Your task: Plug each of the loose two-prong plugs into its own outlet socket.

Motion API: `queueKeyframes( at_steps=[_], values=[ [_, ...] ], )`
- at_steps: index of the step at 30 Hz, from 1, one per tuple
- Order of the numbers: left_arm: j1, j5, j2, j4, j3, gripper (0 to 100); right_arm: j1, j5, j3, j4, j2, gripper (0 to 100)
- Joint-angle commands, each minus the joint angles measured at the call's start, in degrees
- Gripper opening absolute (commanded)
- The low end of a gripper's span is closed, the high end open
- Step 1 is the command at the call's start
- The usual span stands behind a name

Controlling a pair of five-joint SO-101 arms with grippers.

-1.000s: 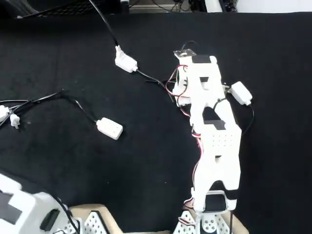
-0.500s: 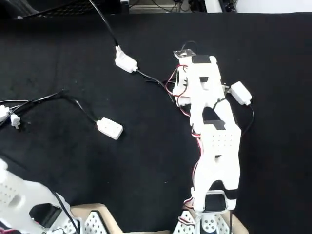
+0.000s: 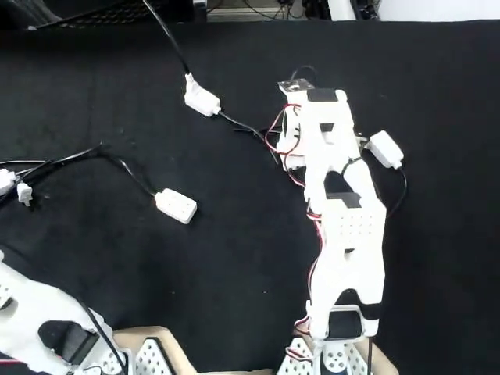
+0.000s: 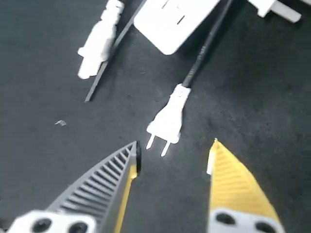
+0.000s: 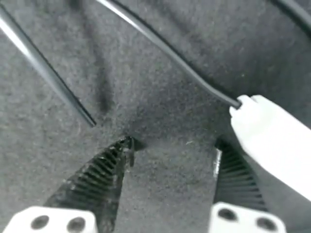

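A loose white two-prong plug [image 4: 167, 121] on a black cord lies on the black cloth, its prongs pointing at my left gripper [image 4: 174, 149]. That gripper is open just short of the plug, holding nothing. Beyond the plug lie a white outlet socket [image 4: 170, 22] and a second white plug [image 4: 99, 41]. My right gripper [image 5: 172, 144] is open low over the cloth, with a white socket block [image 5: 272, 141] beside one fingertip. In the high view, small plugs [image 3: 23, 191] lie at the left edge and the right arm [image 3: 344, 211] stretches up the middle.
Three white socket blocks lie on the cloth in the high view: one [image 3: 201, 99] at the back, one [image 3: 175, 205] at centre left, one [image 3: 386, 148] beside the right arm. Black cords [image 3: 117, 160] trail between them. The left arm [image 3: 35, 324] is at the near left corner.
The left arm has shifted and turned at the near left corner of the high view. The right arm, sockets and plugs have stayed put.
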Motion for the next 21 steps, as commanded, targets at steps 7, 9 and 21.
queueKeyframes(
  at_steps=[7, 9, 21],
  values=[
    [-0.4, -12.4, 4.04, -0.35, -3.38, 24, -0.62, -3.34, 0.4, -1.93, 0.22, 25.1],
    [-0.4, -12.66, 4.84, -3.25, -3.38, 24, -0.62, -3.34, 0.4, -1.93, 0.22, 25.1],
    [0.48, -13.1, 13.01, -8.7, -6.37, 24, -0.62, -3.34, 0.4, -1.93, 0.22, 25.1]
  ],
)
